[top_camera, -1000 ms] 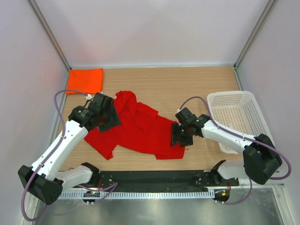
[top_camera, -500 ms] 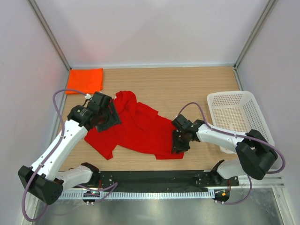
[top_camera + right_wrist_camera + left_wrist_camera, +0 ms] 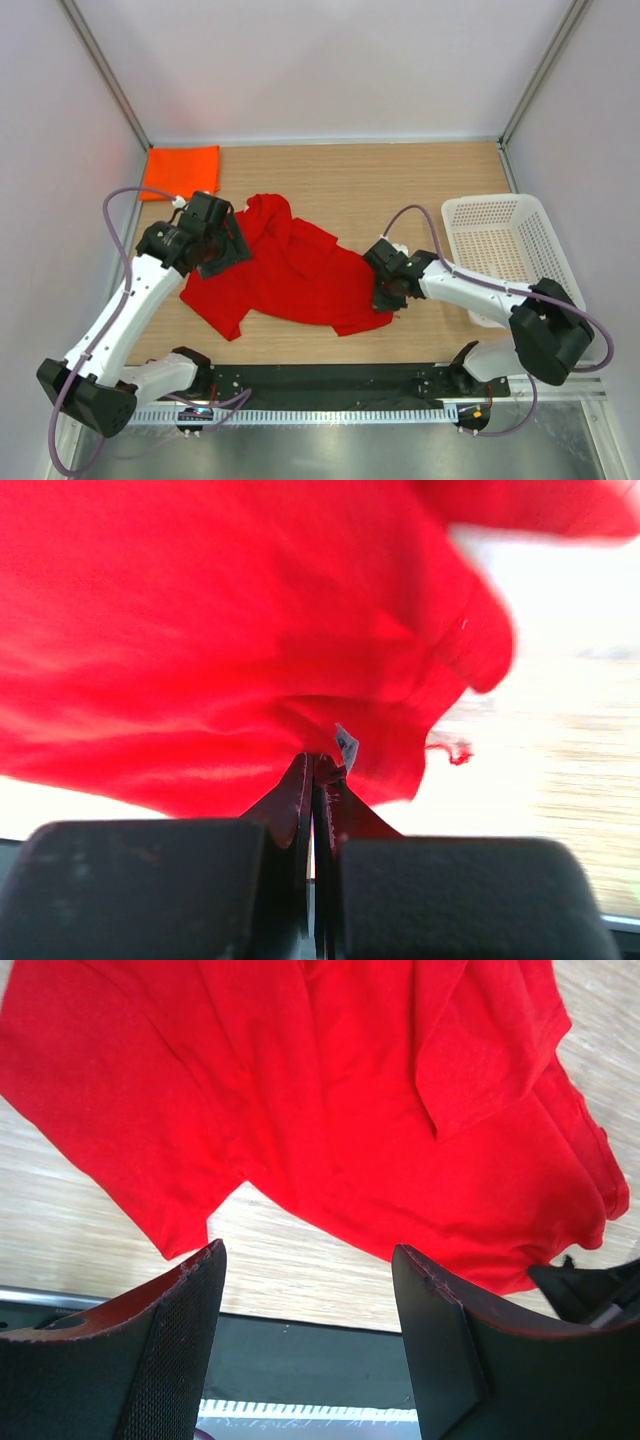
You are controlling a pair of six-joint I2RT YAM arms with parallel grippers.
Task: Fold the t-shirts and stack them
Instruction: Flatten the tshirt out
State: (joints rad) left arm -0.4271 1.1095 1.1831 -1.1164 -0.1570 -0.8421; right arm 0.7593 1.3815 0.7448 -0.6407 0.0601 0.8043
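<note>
A deep red t-shirt lies crumpled across the middle of the table; it fills the left wrist view and the right wrist view. A bright orange t-shirt lies folded flat at the back left corner. My right gripper is shut on the red shirt's right edge, pinching cloth beside a small white label. My left gripper hovers over the shirt's left part, open, with nothing between its fingers.
A white mesh basket stands at the right edge of the table. A black rail runs along the near edge between the arm bases. White walls close in the left, back and right sides.
My right gripper moved onto the red shirt's right edge and shut on the cloth, pulling it slightly. My left gripper shifted a little left and opened somewhat wider.
</note>
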